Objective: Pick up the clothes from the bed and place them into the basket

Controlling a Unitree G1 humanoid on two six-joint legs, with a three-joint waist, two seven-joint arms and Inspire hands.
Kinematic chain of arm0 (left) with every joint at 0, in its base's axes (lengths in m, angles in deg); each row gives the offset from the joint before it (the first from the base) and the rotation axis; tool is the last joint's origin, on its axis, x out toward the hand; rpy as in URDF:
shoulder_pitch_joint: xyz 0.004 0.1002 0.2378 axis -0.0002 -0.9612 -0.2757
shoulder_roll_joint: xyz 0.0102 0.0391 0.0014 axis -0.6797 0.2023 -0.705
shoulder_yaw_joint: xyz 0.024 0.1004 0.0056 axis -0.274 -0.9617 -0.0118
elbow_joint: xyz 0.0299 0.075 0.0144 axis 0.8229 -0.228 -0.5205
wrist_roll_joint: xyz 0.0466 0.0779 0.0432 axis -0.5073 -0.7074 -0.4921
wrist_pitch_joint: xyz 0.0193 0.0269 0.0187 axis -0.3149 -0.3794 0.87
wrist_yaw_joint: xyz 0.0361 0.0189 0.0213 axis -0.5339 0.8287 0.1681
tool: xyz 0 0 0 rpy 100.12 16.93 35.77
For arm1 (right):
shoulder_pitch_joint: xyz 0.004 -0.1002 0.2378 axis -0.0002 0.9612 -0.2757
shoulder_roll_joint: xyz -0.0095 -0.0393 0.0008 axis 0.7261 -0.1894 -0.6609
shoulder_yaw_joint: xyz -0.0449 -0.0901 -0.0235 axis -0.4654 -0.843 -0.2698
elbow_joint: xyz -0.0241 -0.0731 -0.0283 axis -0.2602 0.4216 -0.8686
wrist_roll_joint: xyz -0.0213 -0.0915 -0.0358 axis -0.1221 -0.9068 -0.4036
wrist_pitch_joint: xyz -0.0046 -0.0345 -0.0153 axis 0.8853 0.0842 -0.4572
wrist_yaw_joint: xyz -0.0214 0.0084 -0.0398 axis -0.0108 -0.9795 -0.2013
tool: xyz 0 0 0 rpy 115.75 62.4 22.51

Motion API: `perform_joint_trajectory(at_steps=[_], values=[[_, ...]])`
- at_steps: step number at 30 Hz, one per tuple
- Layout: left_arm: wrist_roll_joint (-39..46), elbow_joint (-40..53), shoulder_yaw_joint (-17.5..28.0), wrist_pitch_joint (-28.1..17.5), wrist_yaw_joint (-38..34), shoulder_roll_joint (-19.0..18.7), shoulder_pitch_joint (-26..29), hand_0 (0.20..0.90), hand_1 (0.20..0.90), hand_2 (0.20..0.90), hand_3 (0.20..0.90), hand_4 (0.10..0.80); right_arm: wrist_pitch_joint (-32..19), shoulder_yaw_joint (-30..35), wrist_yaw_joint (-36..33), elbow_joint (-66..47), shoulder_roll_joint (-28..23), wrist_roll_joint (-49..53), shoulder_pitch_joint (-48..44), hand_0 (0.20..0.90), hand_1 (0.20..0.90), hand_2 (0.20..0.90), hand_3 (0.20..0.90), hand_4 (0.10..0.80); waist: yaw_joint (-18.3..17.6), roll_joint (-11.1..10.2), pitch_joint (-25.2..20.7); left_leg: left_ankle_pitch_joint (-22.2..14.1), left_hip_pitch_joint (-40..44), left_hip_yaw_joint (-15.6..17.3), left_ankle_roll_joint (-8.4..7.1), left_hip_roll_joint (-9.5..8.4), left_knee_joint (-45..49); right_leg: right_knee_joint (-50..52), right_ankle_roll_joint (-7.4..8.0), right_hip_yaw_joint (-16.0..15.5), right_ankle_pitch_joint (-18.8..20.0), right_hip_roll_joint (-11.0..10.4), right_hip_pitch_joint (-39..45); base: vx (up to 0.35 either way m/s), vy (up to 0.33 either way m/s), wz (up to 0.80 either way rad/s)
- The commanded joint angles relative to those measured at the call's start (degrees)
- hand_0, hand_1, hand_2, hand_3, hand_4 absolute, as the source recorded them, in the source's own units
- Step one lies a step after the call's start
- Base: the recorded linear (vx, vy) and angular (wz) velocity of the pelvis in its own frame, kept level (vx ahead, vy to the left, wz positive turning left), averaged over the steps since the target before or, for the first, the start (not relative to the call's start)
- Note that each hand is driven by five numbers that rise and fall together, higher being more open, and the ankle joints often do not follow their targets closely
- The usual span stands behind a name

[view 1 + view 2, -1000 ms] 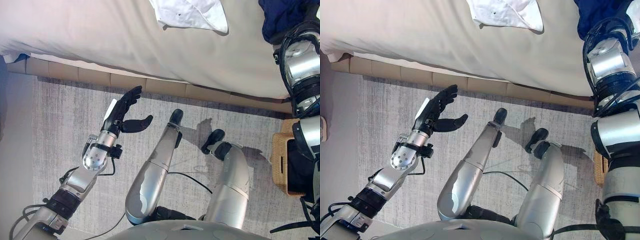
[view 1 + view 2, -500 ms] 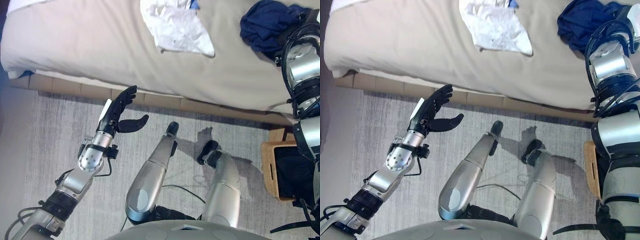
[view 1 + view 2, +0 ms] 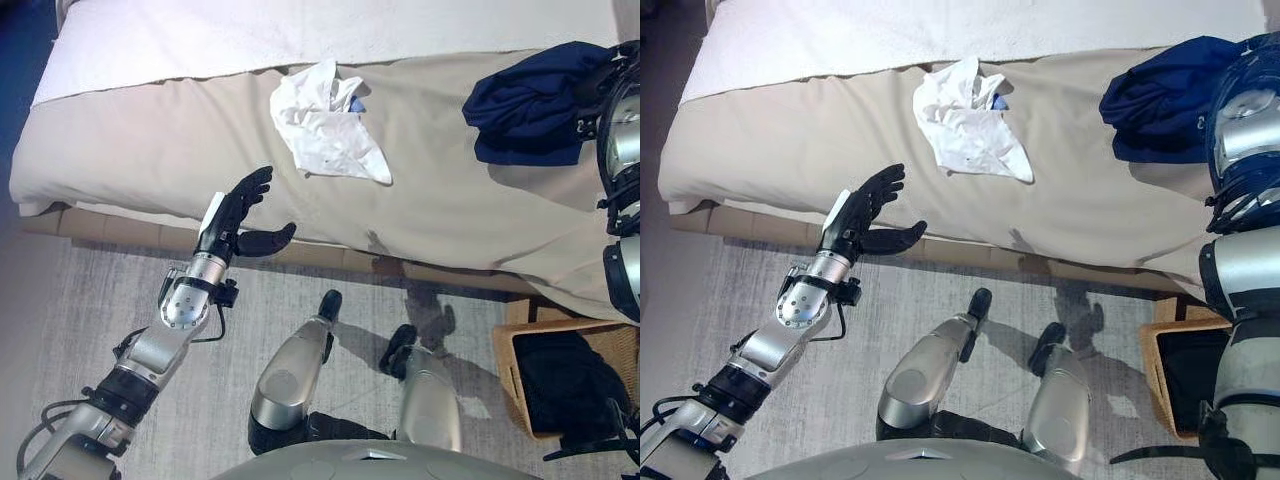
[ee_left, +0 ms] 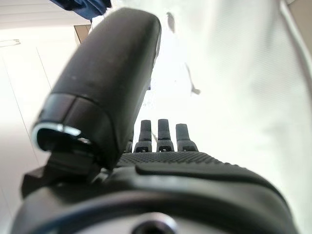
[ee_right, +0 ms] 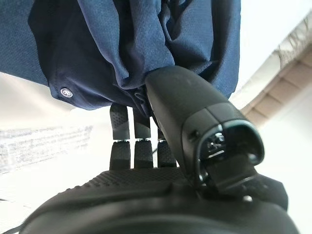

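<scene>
Your right robot hand (image 5: 161,161) pinches the navy garment (image 3: 525,100) at the bed's (image 3: 150,160) two o'clock. Your left robot hand (image 3: 238,215) hovers spread wide at seven o'clock of the white garment (image 3: 325,125).

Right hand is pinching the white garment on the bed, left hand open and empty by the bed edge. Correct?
Not quite. The right hand is pinching the navy garment, as the right wrist view shows. The white garment lies untouched mid-bed. The left hand is open and empty by the bed edge, as you said.
</scene>
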Motion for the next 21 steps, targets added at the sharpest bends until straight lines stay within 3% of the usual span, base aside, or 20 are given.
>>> perform_joint_trajectory(at_steps=[1, 11, 21], values=[[-2.0, -0.9, 1.9, 0.2, -1.4, 1.5, -2.1, 0.9, 0.9, 0.9, 0.9, 0.8, -7.2, -3.5, -0.1, -5.8, -6.6, 0.0, -1.8, 0.3, 0.3, 0.3, 0.2, 0.1, -2.4, -4.9, -14.9, -5.0, 0.5, 5.7, -0.24, 2.26, 0.6, -10.1, -1.8, -0.2, 2.5, 4.6, 6.2, 0.087, 0.037, -0.23], [-1.7, -5.5, 1.4, 4.2, -1.9, 2.6, -1.3, 0.9, 0.9, 0.9, 0.9, 0.8, -10.4, 3.7, 0.6, -14.9, -9.8, 1.1, 10.4, 0.3, 0.3, 0.3, 0.2, 0.1, -7.6, -6.4, -22.8, -2.6, 8.9, 8.7, -0.4, 4.21, -10.3, -20.0, 0.57, 3.8, 7.8, 6.5, 11.6, 0.061, 0.024, -0.18], [-3.0, -11.6, 1.2, 4.7, -2.5, 3.5, 2.4, 0.9, 0.9, 0.9, 0.9, 0.8, -11.8, 13.8, 0.2, -26.8, -10.1, 0.0, 24.5, 0.3, 0.3, 0.3, 0.2, 0.1, -13.8, -6.9, -24.8, -2.2, 12.3, 12.5, -0.39, 4.88, -15.6, -25.8, 2.31, 10.1, 12.1, 7.6, 11.3, -0.018, 0.025, -0.3]])
